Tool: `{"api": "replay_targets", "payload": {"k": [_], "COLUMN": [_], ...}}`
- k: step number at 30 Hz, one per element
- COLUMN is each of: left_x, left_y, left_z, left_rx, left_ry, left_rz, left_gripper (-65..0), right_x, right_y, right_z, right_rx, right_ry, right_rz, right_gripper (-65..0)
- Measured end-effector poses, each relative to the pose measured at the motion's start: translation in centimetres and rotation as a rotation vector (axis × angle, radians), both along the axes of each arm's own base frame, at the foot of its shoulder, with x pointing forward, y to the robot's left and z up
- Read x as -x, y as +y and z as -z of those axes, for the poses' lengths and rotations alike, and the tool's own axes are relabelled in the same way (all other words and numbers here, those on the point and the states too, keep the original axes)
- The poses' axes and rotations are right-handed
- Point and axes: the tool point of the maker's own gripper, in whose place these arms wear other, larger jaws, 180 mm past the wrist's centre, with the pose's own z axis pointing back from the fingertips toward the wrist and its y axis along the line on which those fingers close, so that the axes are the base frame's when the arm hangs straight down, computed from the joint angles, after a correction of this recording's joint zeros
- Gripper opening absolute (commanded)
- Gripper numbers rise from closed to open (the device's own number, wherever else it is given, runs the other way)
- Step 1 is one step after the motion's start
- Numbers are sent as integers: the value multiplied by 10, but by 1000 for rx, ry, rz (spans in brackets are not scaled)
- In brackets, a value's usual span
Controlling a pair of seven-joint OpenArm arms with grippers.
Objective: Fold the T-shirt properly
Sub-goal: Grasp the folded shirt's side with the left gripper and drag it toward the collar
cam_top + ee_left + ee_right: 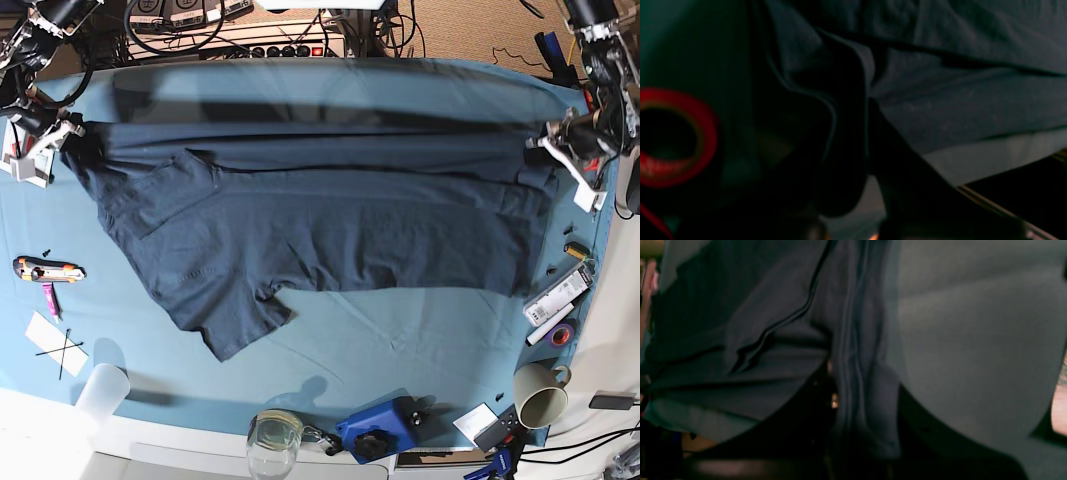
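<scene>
The dark navy T-shirt (pixel 320 225) is stretched wide across the teal tablecloth (pixel 420 340), with one sleeve (pixel 235 320) trailing toward the front left. My right gripper (pixel 68 132) is shut on the shirt's left end. My left gripper (pixel 548 142) is shut on its right end. In the left wrist view the gripper (pixel 867 140) pinches a dark folded edge of the T-shirt (pixel 957 110). In the right wrist view the gripper (pixel 863 413) holds a bunched strip of the T-shirt (pixel 740 340). The collar is hidden.
A box cutter (pixel 47 269) and a marked paper (pixel 57 345) lie at the left edge. A white cup (pixel 100 390), a glass jar (pixel 273 437) and a blue device (pixel 380 425) stand along the front. A mug (pixel 540 395), a tape roll (pixel 563 334) and markers (pixel 556 292) sit at the right.
</scene>
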Motion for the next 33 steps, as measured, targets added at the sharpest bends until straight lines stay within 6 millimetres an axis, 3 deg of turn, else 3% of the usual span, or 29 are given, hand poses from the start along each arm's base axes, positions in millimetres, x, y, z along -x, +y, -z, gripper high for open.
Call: {"api": "replay_targets", "payload": {"k": [8,16,17,20,22,26,33], "left_x": [36,38,38,38,38,42,36], "left_y": [-2,-3,-4,-2,1,1,17], "left_z": [7,7,6,6,4,0,-34], "left_rx": [-33,-41,-39,-48,-58,-76,-175], "left_ry": [59,51,47,46,49,54,-57], "left_rz": [27,57,62,64,67,84,59], "left_gripper": [-650,-650,-602,-390,-329,-328,-328], "right_x": [16,16,16,15,15,0,-3], "right_y": [3,2,2,0,-4,0,-28], "right_z": [7,6,6,6,3,-24,-48], "right_rx": [-21,-20,-20,-11,-4,-75,-11], "right_ry": [28,27,27,24,21,-103,-143], "right_rz": [0,0,0,8,13,4,34], "right_gripper": [-650,-650,-650,-512,-482,-482,-482]}}
